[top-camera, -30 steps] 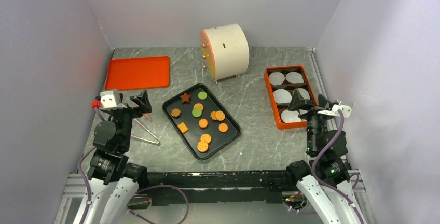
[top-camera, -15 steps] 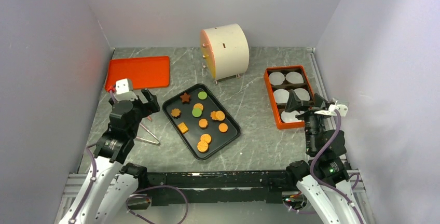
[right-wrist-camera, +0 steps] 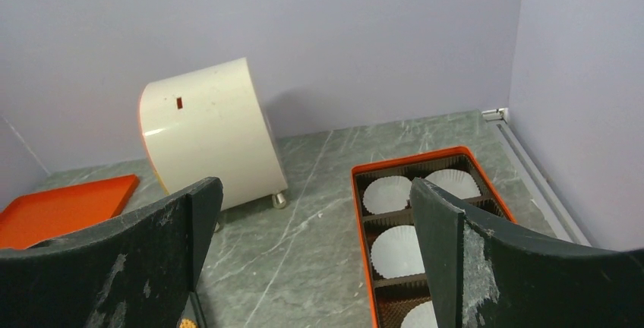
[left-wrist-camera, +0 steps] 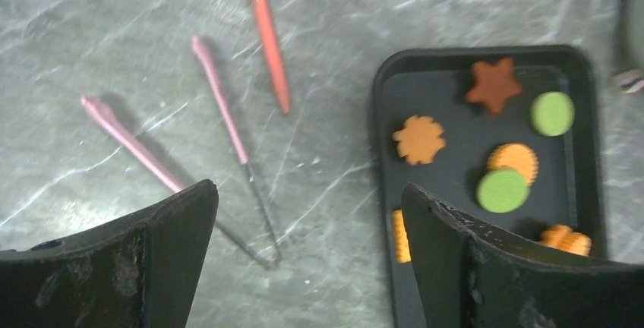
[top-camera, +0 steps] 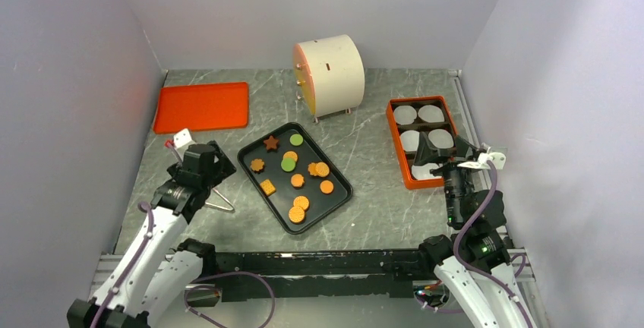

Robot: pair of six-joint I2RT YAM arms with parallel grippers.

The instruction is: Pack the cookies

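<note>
Now left hand (left-wrist-camera: 307,199) lower, nearer the tongs (left-wrist-camera: 220,100), spread apart; right hand (right-wrist-camera: 315,199) unmoved, likewise apart.

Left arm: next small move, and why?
Probably lower the left gripper onto the tongs and close. Its fingers are open above them. The tongs lie loose on the table beside the black tray, and the cookies all sit unpacked in that tray.
</note>
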